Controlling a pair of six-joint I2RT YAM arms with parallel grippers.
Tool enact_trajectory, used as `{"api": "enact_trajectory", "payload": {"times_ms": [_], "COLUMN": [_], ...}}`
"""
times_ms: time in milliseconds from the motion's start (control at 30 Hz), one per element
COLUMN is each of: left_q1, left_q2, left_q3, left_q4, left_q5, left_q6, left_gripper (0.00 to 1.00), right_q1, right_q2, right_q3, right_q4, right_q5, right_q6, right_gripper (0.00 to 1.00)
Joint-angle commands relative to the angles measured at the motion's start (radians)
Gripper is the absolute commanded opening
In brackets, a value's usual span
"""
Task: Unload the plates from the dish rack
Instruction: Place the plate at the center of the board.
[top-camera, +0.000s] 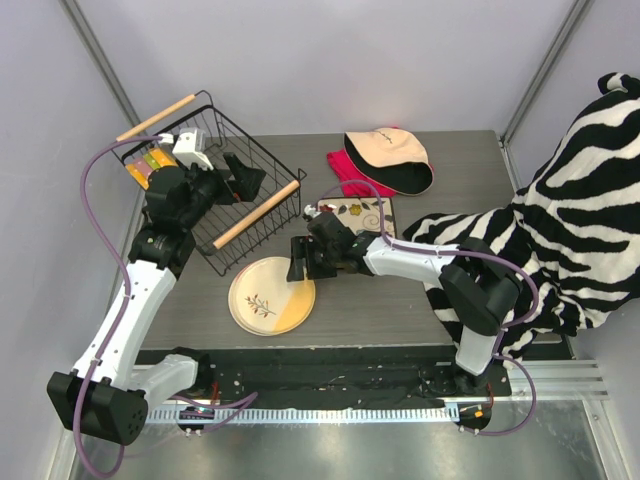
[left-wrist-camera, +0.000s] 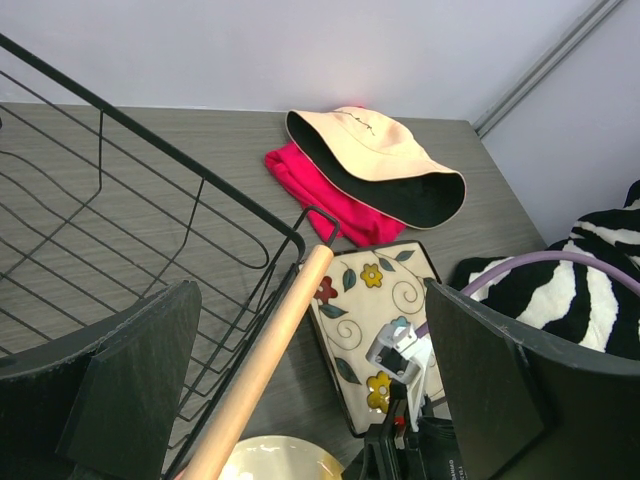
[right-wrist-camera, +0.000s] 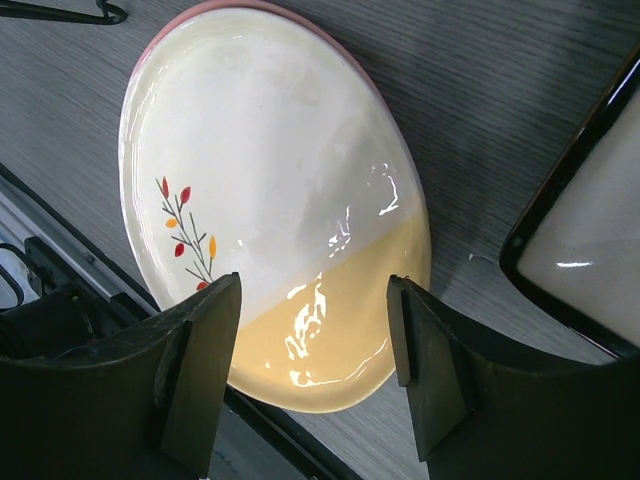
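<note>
Flat on the grey table (top-camera: 385, 312) near its front edge: round cream-and-yellow plate (top-camera: 271, 295), bare table to its left, red sprig clearest from the right wrist. Over its yellow rim, right pincer (top-camera: 298, 260), jaws apart, empty. Behind, square flowered dark-rimmed plate (top-camera: 362, 215). Far left: black wire dish rack (top-camera: 257, 213), wooden handles slanting near-left to far-right; left pincer (top-camera: 238, 178) wide, empty, over the rack's inside. Coloured plates (top-camera: 150, 165) on edge inside, top view only.
</note>
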Motion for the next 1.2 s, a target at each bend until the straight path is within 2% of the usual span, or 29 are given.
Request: {"api": "enact_trajectory", "payload": {"times_ms": [0,167,767,1167], "left_q1": [0.006,0.005,0.006,0.005], "left_q2": [-0.019,-0.015,-0.013,-0.015], "left_q3": [-0.001,-0.001,-0.003,-0.003], "left_q4": [0.051,0.054,0.057,0.056], "left_q5": [0.019,0.019,0.025,0.025], "left_q6": [-0.012,-0.015,-0.018,-0.020], "left_gripper": [1.00,1.00,1.00,1.00], "right_q1": [0.007,0.007,0.024,0.055], "right_q2": [-0.046,-0.094,-0.005,0.048], "right_q3": [0.009,-0.023,0.000,0.075], "right_q4": [0.013,-0.008,-0.030,-0.028], "right_q5": [0.039,0.088,0.082,0.068], "right_q6": [0.013,-0.003,-0.009,-0.004], "right_gripper": [0.68,0.71,0.69,0.68]}}
